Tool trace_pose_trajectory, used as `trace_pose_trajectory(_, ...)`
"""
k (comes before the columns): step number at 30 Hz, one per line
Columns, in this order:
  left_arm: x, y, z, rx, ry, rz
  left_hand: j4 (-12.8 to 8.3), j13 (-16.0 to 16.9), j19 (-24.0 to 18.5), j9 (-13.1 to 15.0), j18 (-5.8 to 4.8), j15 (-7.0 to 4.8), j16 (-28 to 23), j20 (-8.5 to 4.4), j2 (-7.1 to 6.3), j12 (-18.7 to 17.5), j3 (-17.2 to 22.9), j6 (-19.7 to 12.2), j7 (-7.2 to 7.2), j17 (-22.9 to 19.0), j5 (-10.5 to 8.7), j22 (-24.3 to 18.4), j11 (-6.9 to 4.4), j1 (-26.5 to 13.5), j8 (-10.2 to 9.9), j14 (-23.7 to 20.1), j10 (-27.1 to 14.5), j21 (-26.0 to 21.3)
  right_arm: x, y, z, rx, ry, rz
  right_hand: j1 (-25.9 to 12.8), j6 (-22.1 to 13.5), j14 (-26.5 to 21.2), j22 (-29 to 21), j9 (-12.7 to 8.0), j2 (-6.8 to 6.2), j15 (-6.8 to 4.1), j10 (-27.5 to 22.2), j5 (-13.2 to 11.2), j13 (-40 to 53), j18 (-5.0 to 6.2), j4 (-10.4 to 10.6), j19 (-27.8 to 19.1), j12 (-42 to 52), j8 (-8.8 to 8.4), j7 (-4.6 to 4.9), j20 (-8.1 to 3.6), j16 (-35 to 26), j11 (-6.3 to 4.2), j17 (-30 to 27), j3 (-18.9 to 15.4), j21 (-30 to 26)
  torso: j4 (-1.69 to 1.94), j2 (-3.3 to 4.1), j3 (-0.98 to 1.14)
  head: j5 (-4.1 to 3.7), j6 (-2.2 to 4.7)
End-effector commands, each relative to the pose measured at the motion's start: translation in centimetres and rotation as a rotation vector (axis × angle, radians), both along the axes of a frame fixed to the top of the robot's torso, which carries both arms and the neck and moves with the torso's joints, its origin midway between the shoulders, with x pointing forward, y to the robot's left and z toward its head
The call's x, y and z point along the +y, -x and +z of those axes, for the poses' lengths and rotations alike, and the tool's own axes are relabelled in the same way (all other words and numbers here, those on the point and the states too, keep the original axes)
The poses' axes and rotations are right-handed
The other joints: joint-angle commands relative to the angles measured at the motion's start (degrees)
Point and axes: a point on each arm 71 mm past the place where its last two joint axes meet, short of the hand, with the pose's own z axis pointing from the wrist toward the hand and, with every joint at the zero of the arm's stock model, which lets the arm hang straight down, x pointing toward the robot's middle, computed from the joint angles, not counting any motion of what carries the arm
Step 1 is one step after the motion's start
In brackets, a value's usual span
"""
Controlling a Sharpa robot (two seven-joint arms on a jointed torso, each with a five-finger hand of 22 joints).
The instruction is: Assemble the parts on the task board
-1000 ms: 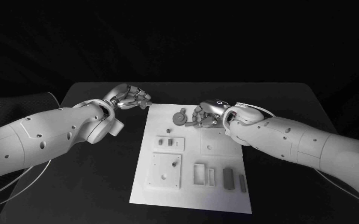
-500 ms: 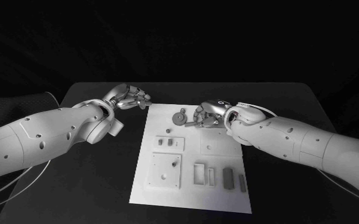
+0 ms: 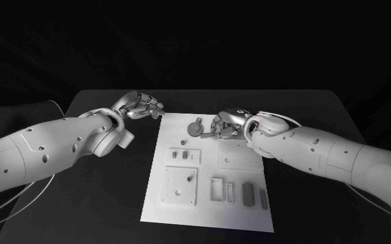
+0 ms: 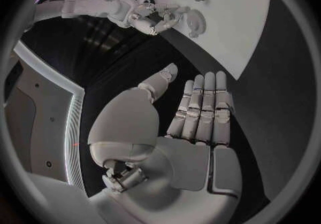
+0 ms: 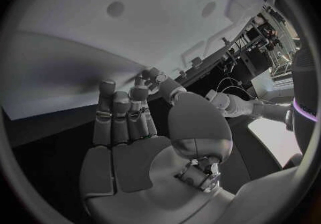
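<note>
Task board point(image 3: 208, 170) on bench point(image 3: 309, 108): right robot hand point(image 3: 224, 126) reaching round small grey bar beside round part point(image 3: 195, 129) at far edge — seemingly about to grasp the bar; left robot hand point(image 3: 140, 105) empty, fingers extended — waiting beside board.

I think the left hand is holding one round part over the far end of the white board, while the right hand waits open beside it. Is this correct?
No, the hands are swapped and the part is wrong. The head view shows the right hand at a small grey bar beside the round part over the task board; the left hand waits open beside it.
</note>
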Motion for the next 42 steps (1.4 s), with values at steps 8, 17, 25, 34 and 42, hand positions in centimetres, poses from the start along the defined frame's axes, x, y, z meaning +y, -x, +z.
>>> trace_pose_trajectory(8, -0.2, 0.0, 0.1, -0.001, 0.006, -0.005, -0.02, -0.09, 0.10, -0.06, 0.91, 0.26, -0.33, 0.26, -0.14, -0.26, -0.12, -0.20, 0.41, 0.11, 0.34, 0.06, 0.17, -0.27, 0.17, 0.11, 0.22, -0.40, 0.0, 0.5, -1.2, 0.056, 0.054, 0.012, -0.98, -1.12, -0.54, 0.41, -0.57, -1.05, 0.20, -0.64, 0.08, -0.12, 0.42, 0.00, -0.60, -0.44, -1.02, 0.84, 0.11, -0.30, 0.37, -0.16, 0.35, -0.49, 0.01, 0.02, -0.03, -0.04, 0.05)
trace_pose_trajectory(17, -0.2, 0.0, 0.1, -0.001, 0.006, -0.006, -0.04, -0.11, 0.10, -0.09, 0.92, 0.26, -0.36, 0.25, -0.15, -0.30, -0.11, -0.28, 0.45, 0.14, 0.34, 0.07, 0.19, -0.25, 0.13, 0.12, 0.17, -0.41, 0.3, 0.7, -1.7, 0.063, 0.065, 0.018, -1.16, -4.23, -2.16, 0.24, -1.48, -2.64, 1.45, -2.51, 0.07, -0.35, 0.42, -0.14, -2.03, -1.09, -2.71, 2.19, 0.77, -0.99, 1.69, -0.44, 0.63, -1.47, 0.06, 0.01, -0.01, -0.03, -0.05)
trace_pose_trajectory(25, -0.1, 0.1, 0.1, 0.000, 0.006, -0.005, -0.05, -0.12, 0.11, -0.10, 0.93, 0.25, -0.38, 0.24, -0.12, -0.32, -0.07, -0.31, 0.46, 0.16, 0.35, 0.08, 0.20, -0.21, 0.11, 0.13, 0.15, -0.42, 0.4, 0.8, -1.8, 0.063, 0.072, 0.023, -0.11, -4.44, -2.63, 0.35, -1.62, -2.90, 1.72, -2.96, -0.68, -0.34, 0.42, -0.48, -2.42, -0.96, -2.74, 2.39, 1.02, -0.93, 1.91, -0.44, 0.74, -1.61, 0.02, 0.03, -0.04, 0.05, -0.16)
trace_pose_trajectory(34, 0.0, 0.1, 0.1, 0.000, 0.005, -0.002, -0.07, -0.14, 0.14, -0.11, 0.94, 0.23, -0.40, 0.23, -0.01, -0.34, 0.03, -0.31, 0.47, 0.21, 0.37, 0.10, 0.20, -0.06, 0.12, 0.18, 0.17, -0.43, 0.3, 1.2, -1.9, 0.046, 0.115, 0.053, 4.28, 0.77, -2.32, 0.77, -0.25, -1.44, 0.65, -2.29, -0.29, -0.46, 0.42, -0.69, -2.22, -0.48, 0.47, 0.48, 0.90, -0.33, 0.13, -0.44, 1.21, -1.15, 0.00, 0.00, -0.02, 0.07, -0.24)
trace_pose_trajectory(42, 0.0, 0.1, 0.1, -0.001, 0.005, -0.002, -0.09, -0.14, 0.17, -0.11, 0.95, 0.22, -0.40, 0.22, 0.04, -0.34, 0.08, -0.29, 0.46, 0.25, 0.37, 0.11, 0.19, 0.02, 0.14, 0.22, 0.20, -0.43, 1.1, 1.6, -1.8, 0.012, 0.123, 0.080, 5.72, 3.22, -1.41, 0.89, 0.40, -0.55, 0.01, -0.95, -0.70, -0.71, 0.42, -0.72, -1.56, -0.34, 1.75, -0.58, 0.60, 0.14, -0.90, -0.57, 1.01, -0.65, 0.03, 0.03, 0.03, 0.05, -0.35)
